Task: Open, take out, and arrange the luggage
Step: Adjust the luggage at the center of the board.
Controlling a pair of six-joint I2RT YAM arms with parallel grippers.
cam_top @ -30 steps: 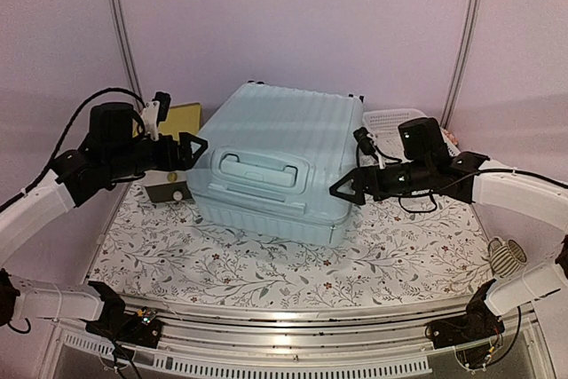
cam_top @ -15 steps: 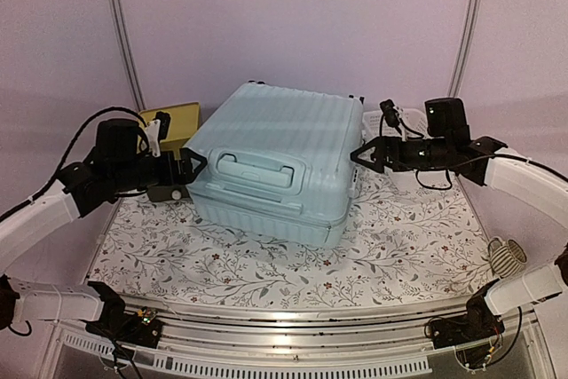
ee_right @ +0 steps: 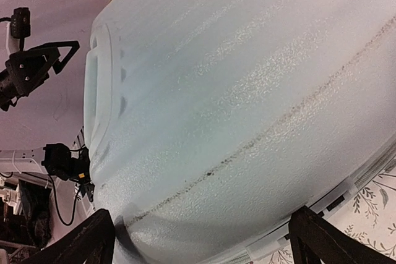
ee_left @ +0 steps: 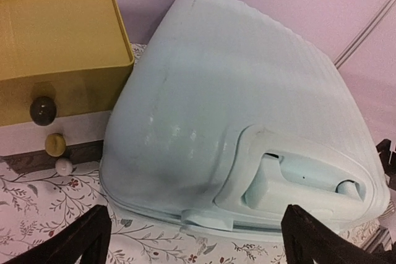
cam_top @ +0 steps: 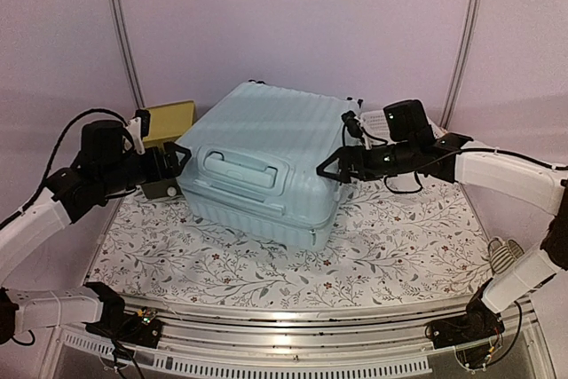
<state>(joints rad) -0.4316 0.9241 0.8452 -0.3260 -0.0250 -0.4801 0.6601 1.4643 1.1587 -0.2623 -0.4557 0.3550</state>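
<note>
Left claw (cam_top: 180, 164): jaws spread as wide as they go, nothing held. It sits at the near left corner of the suitcase (cam_top: 266, 157), in the gap between the case and the drawer box (cam_top: 165, 122). We cannot tell whether a finger touches the shell. Its wrist camera shows its fingers (ee_left: 77, 239) at the bottom corners, with the handle end of the case between them.

Right claw (cam_top: 330, 169): likewise fully spread and empty. It is held close against the right flank of the case, and contact is not clear. Its wrist camera is filled with ribbed shell between its fingers (ee_right: 328, 239).

Suitcase: pale mint, lying flat on a broad face on the flowered cloth (cam_top: 399, 237), from the middle to the back of the table. We note the long axis running near to far, skewed. The end with the handle (cam_top: 238, 169) faces the arm bases and a little left. The opposite end points to the back wall and slightly right. The ribs follow that axis. The closing seam (cam_top: 266, 224) runs low round the near end. A thin dark speckled line (ee_right: 260, 140) follows one rib on the right flank.

Drawer box: yellow top, just beside the case's left side. Three knobs are stacked on its front: dark knob (ee_left: 43, 109), yellow knob (ee_left: 55, 144), white knob (ee_left: 64, 166).
</note>
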